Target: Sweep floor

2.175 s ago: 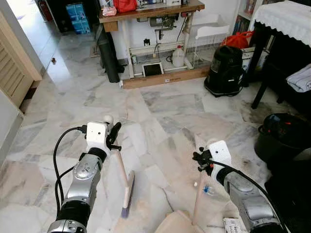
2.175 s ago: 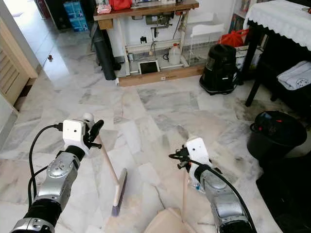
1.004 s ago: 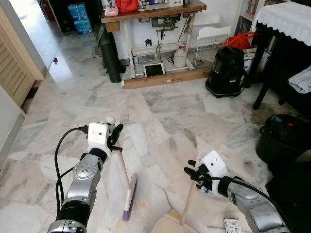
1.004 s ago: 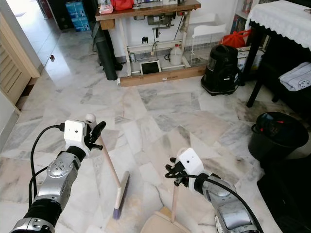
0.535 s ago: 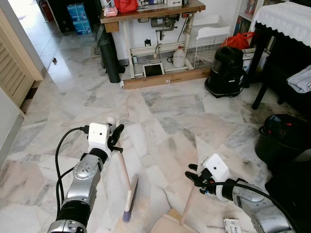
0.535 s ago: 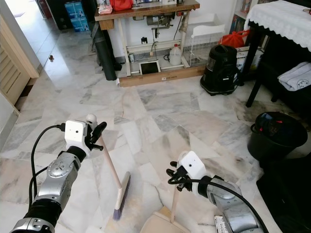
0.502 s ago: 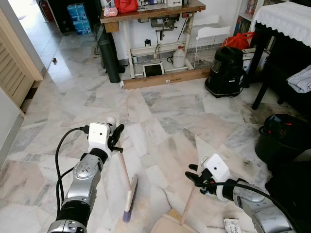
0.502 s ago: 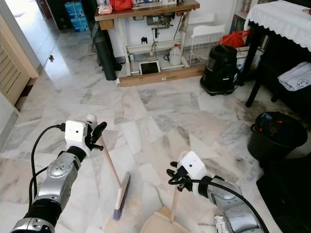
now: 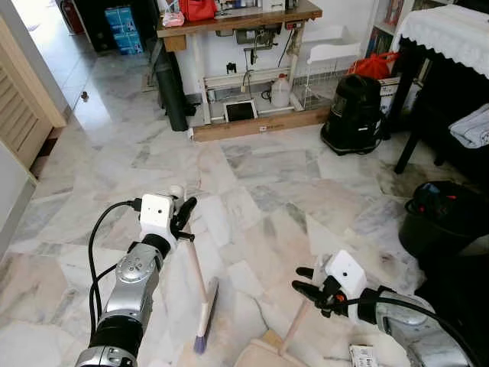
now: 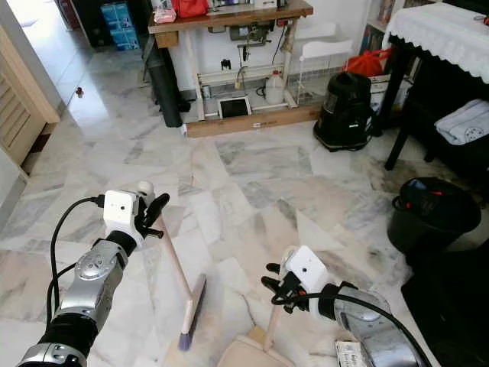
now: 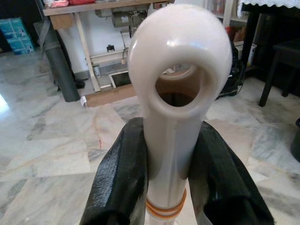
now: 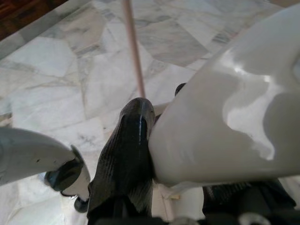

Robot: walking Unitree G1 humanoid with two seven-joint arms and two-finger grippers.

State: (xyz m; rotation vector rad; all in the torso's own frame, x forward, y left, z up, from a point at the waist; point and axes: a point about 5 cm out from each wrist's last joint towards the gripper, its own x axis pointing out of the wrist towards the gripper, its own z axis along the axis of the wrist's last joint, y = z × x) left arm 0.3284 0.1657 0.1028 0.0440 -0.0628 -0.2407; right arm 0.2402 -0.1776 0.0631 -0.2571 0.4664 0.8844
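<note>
A broom with a pale handle (image 9: 192, 264) and purple bristles (image 9: 201, 336) leans on the marble floor at lower left. My left gripper (image 9: 182, 222) is shut on the handle just below its looped end (image 11: 180, 93), a black finger (image 11: 119, 178) on each side. My right gripper (image 9: 312, 293) is shut on the pale handle (image 9: 294, 329) of a dustpan. The beige pan (image 9: 260, 355) rests on the floor at the bottom edge, right of the bristles. In the right wrist view the white dustpan grip (image 12: 225, 131) fills the space beside one finger (image 12: 126, 150).
A black vacuum cleaner (image 9: 357, 111) stands at the back right and a black bin (image 9: 443, 218) at the right. A workbench (image 9: 237, 15) with clutter under it lines the far wall. A dark table with a white cloth (image 9: 451, 30) is at the right, a wooden door (image 9: 23, 115) at the left.
My right gripper has moved nearer to me, tilting the dustpan handle. The broom and left gripper have barely moved.
</note>
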